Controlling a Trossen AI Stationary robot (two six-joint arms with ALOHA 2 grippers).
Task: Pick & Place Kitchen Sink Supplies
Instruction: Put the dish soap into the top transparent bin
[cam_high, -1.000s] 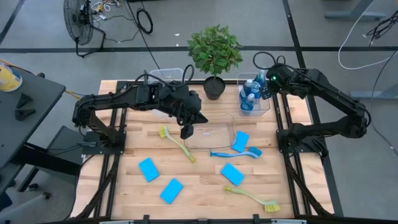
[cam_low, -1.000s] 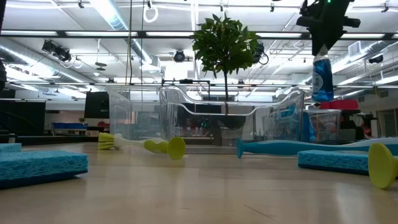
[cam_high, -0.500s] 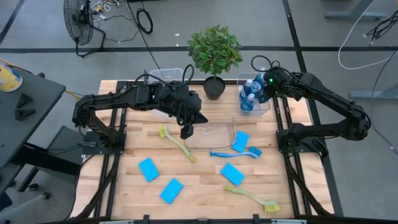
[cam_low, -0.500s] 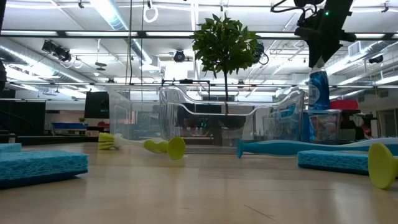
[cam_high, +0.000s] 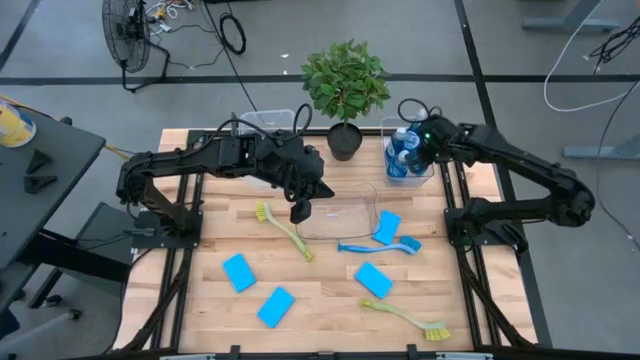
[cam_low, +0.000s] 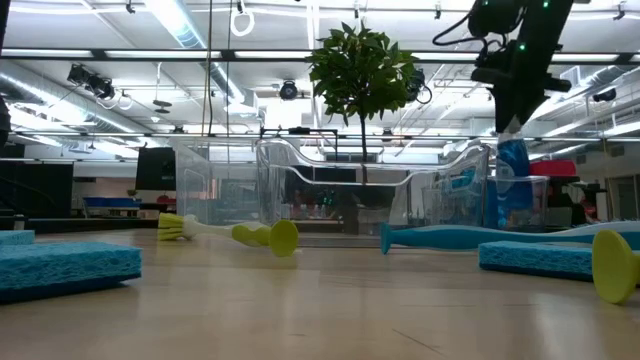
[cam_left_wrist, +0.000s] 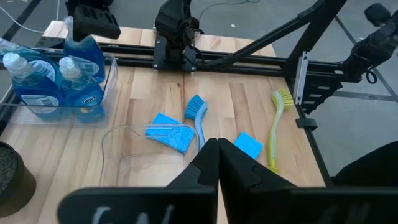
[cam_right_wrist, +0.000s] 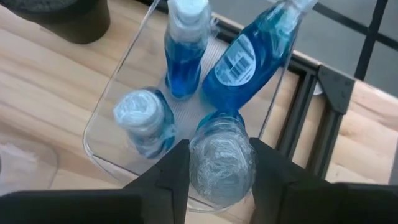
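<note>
Sponges (cam_high: 239, 272) 4 | brushes (cam_high: 284, 231) 3 | bottles (cam_right_wrist: 185, 46) 4 | right jaws clamp one bottle (cam_right_wrist: 222, 157) | left jaws closed, empty

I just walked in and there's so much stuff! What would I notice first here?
Probably the right end effector at the table's back right corner, holding a clear bottle of blue liquid down in a clear bin beside three other bottles. Next, the leafy green potted plant at the back edge. Then the bright blue sponges and the long dish brushes scattered over the wooden table.
</note>
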